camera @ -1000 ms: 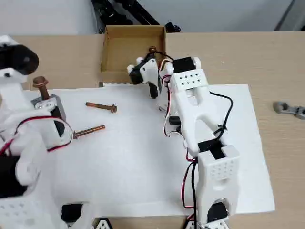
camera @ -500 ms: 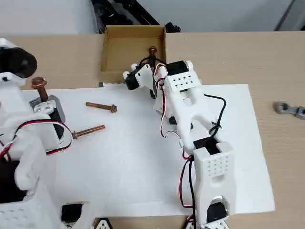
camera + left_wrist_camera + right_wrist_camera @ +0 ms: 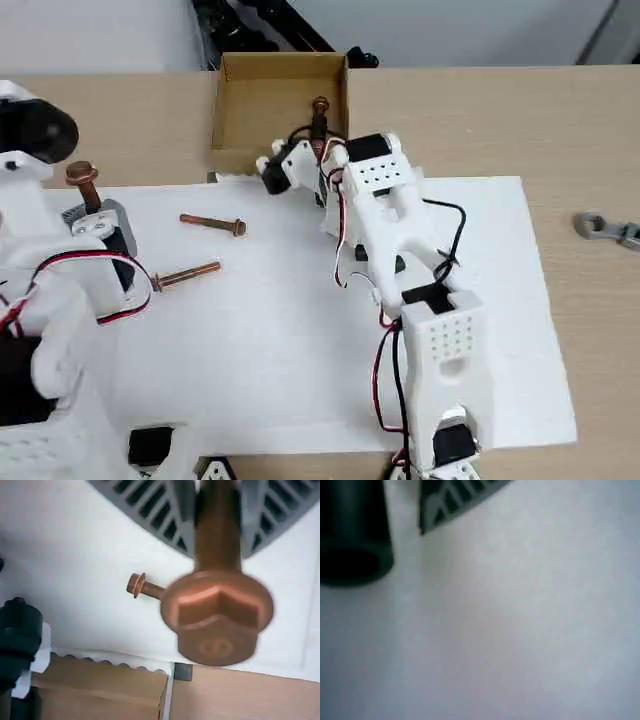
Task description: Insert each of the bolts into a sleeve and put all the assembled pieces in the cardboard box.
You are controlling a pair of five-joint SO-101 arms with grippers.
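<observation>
Left hand: I'm seeing my left hand (image 3: 92, 205) clamping narrow on a copper bolt (image 3: 217, 615). The hex head is sticking up out of the fingers toward the wrist camera. The hand is hanging over the left edge of the white sheet (image 3: 270, 340).
Right hand: my right hand (image 3: 318, 140) is sitting at the sheet's far edge, just beside the cardboard box (image 3: 282, 60). It's looking closed on a black sleeve (image 3: 352, 535), but the wrist view is too blurry for me to be sure.
Sleeved bolt: a bolt head (image 3: 320, 104) is poking up above the right hand. From the high camera it's lining up with the box's near right corner.
Loose bolts: two are lying flat on the sheet, well apart from the right hand. The upper bolt (image 3: 212, 223) is lying in the open, and the lower bolt (image 3: 187, 275) is lying just beside the left arm.
Box: it's sitting open-topped on the surface (image 3: 480, 120), at the sheet's far edge.
Extra: a metal wrench (image 3: 605, 228) is lying on the bare surface off to the right, well apart from the sheet.
</observation>
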